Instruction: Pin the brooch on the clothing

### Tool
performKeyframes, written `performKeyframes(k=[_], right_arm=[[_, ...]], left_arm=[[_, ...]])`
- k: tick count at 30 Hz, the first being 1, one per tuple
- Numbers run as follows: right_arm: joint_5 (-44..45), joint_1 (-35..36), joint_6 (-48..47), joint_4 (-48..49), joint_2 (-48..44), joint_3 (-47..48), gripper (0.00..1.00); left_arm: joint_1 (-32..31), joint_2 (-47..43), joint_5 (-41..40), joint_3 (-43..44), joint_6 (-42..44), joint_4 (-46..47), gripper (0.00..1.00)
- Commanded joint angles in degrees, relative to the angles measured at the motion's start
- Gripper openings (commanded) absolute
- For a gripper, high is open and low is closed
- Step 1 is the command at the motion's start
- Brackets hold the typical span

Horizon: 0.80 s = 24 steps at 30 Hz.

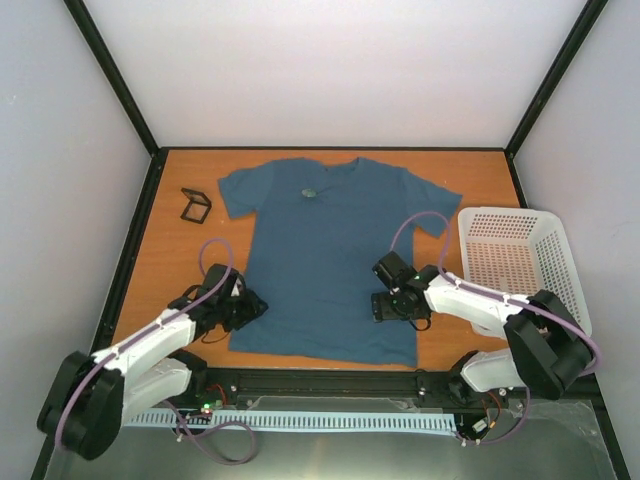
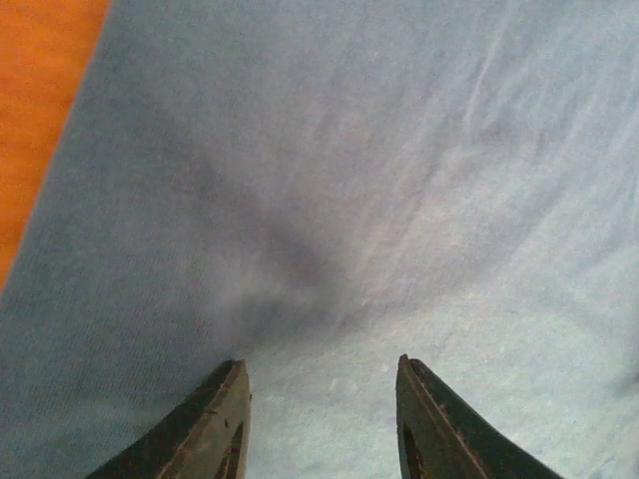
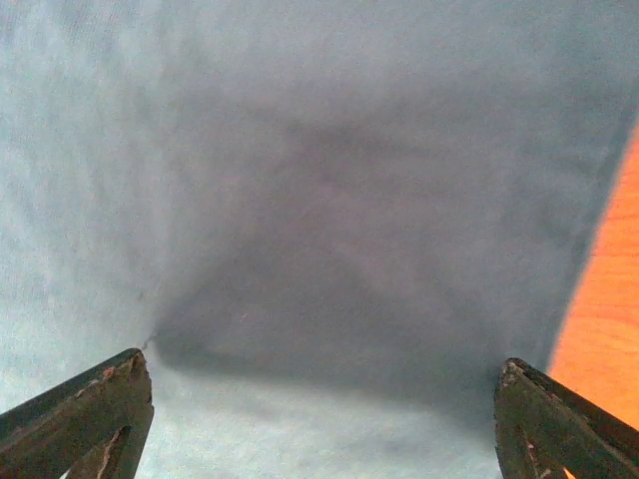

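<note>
The clothing [image 1: 320,260], a dark teal T-shirt, lies spread flat on the orange table with its neck at the far side. The brooch [image 1: 310,192], a tiny pale piece, rests on the chest just below the collar. My left gripper [image 1: 255,305] hovers at the shirt's lower left edge. In its wrist view the left gripper [image 2: 321,364] has its fingers apart over bare fabric [image 2: 349,180], holding nothing. My right gripper [image 1: 383,300] is over the shirt's lower right part. Its wrist view shows the right gripper [image 3: 321,361] wide open above the fabric [image 3: 300,150].
A small black angular holder [image 1: 195,205] sits on the table left of the shirt's sleeve. A white mesh basket [image 1: 520,260] stands at the right. Bare orange table [image 2: 40,100] shows beside the shirt's left edge, and more table [image 3: 609,299] beside its right edge.
</note>
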Motion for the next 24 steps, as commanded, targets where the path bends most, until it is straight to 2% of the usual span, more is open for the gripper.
performKeyframes(k=[1, 5, 9, 11, 13, 14, 18, 21, 24], right_arm=[[3.61, -0.68, 3.46, 0.93, -3.56, 0.89, 0.93], [3.73, -3.37, 0.44, 1.38, -8.09, 3.71, 1.0], [8.02, -3.58, -4.94, -1.6, -14.64, 8.98, 1.0], [10.84, -3.71, -8.05, -3.61, -18.56, 13.09, 1.0], [13.34, -3.76, -11.55, -5.15, -22.91, 17.69, 1.0], [13.83, -3.75, -13.36, -5.75, -25.79, 20.11, 1.0], [14.53, -3.76, -18.84, -7.89, -32.2, 32.29, 1.0], [12.13, -3.71, -22.14, -9.25, -34.35, 40.58, 1.0], [11.53, -3.74, -23.17, -11.27, -35.29, 48.57, 1.0]], left_arm=[[-0.58, -6.68, -1.57, 1.18, -3.89, -15.81, 0.43], [-0.66, -11.56, -1.83, 5.46, -3.45, -21.46, 0.48], [-0.57, -19.58, -0.52, 10.28, 1.34, -19.98, 0.55], [-0.58, -22.68, -3.24, 14.8, 5.51, -18.3, 0.63], [-0.49, -25.13, -6.31, 18.74, 8.77, -15.06, 0.76], [-0.49, -26.28, -6.56, 20.28, 11.64, -10.5, 0.82], [-0.45, -26.38, -10.63, 32.07, 19.7, -3.72, 0.99], [-0.47, -23.84, -12.22, 41.72, 30.18, -0.79, 1.0], [-0.48, -20.85, -14.9, 52.46, 38.77, -1.72, 1.0]])
